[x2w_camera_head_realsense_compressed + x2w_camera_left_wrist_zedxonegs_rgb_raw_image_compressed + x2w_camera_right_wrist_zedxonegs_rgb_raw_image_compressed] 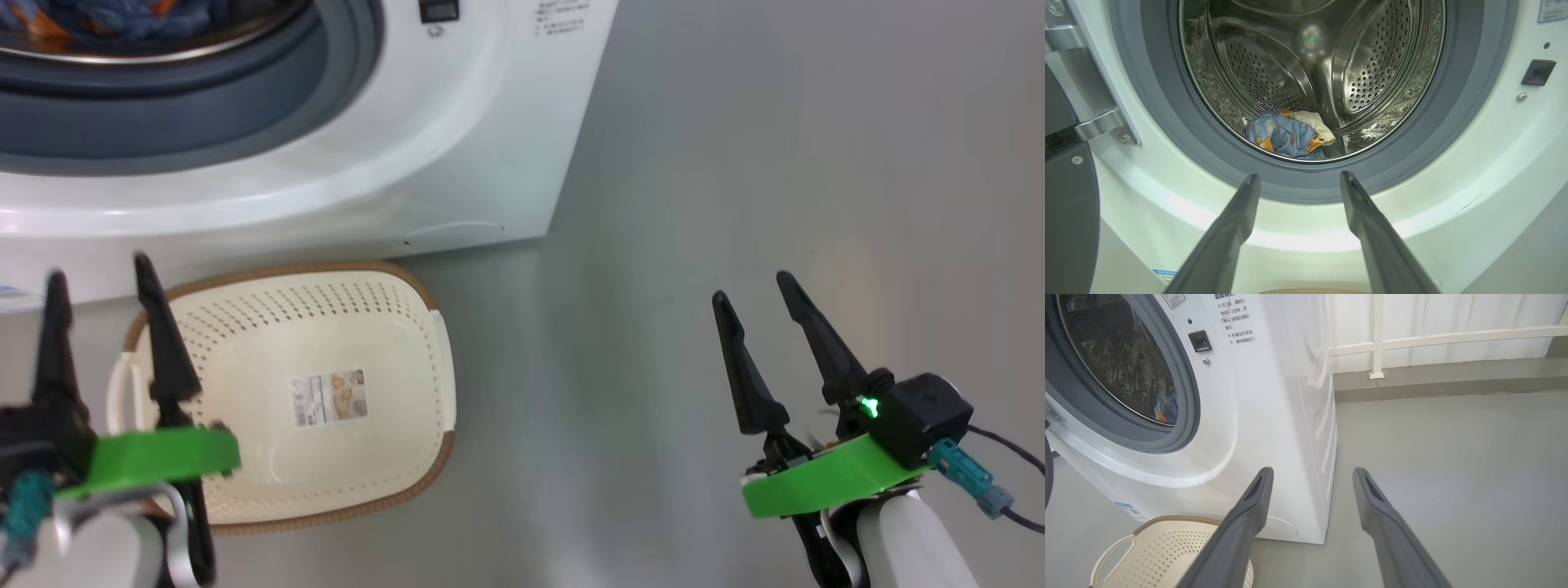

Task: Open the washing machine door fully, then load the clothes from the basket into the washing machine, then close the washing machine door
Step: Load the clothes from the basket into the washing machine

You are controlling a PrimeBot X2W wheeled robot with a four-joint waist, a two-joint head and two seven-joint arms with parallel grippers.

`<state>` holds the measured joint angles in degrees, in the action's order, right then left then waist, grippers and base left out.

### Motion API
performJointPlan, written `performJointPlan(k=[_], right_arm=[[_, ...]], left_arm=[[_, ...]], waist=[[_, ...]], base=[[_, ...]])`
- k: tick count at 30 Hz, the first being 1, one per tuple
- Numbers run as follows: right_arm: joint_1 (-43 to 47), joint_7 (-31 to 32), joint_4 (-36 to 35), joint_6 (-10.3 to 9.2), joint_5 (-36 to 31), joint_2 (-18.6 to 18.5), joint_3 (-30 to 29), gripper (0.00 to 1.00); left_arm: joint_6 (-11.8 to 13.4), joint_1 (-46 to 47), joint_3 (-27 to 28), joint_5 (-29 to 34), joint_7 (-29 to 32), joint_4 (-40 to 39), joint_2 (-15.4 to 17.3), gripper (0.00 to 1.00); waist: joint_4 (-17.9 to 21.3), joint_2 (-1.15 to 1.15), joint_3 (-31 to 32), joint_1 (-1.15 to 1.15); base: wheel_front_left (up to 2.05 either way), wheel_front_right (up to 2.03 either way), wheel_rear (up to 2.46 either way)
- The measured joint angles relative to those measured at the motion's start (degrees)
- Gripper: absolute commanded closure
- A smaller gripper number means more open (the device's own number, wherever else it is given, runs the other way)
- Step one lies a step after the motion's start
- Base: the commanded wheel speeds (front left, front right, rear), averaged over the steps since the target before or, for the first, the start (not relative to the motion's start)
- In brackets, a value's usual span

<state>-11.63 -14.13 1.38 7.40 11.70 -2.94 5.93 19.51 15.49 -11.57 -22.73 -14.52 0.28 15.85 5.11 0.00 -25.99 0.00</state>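
Both grippers hang before the washer (457, 147), fingers spread wide with nothing between them. The left gripper (98, 269) sits low in front of the washer's mouth, over the left end of the basket (384, 327), its fingers aimed at the grey gasket (1167, 134) under the drum (1372, 61). The right gripper (751, 287) is out past the washer's right corner, over the grey floor (735, 163). The clothes (1286, 136), blue with orange patches and a cream piece, lie at the bottom front of the washer's drum, just behind the gasket. The basket stands on the floor just before the washer's base, label showing inside. A dark panel at the washer's left, beside the hinge (1098, 126), is probably the open door (1069, 224), though it is mostly cut off.
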Motion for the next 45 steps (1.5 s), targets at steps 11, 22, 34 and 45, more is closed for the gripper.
performJointPlan(k=[11, 22, 34, 45], right_arm=[[6.38, 2.8, -0.14, 0.0, -1.57, 0.03, -2.47, 0.0], [12.1, 4.82, -1.43, 0.0, -2.01, 0.12, -3.08, 0.0], [16.31, 6.1, -3.53, 0.0, -1.93, 0.22, -3.04, 0.0], [17.91, 7.06, -4.77, 0.0, -1.93, 0.25, -3.2, 0.0]], left_arm=[[0.44, -13.02, -2.94, 1.32, -0.02, -2.66, -1.48, 0.0], [-0.11, -19.19, -4.82, 1.19, 0.83, -2.63, -0.94, 0.0], [-0.45, -22.6, -6.57, 1.07, 1.96, -3.0, -0.15, 0.0], [-0.62, -23.73, -7.2, 0.18, 2.18, -3.0, -0.13, 0.0]], waist=[[-2.8, 0.0, 8.89, 0.0], [-4.79, 0.0, 17.55, 0.0], [-5.33, 0.0, 23.86, 0.0], [-4.63, 0.0, 26.38, 0.0]], base=[[0.0, 0.0, 0.0], [0.0, 0.0, 0.0], [0.0, 0.0, 0.0], [0.0, 0.0, 0.0]])
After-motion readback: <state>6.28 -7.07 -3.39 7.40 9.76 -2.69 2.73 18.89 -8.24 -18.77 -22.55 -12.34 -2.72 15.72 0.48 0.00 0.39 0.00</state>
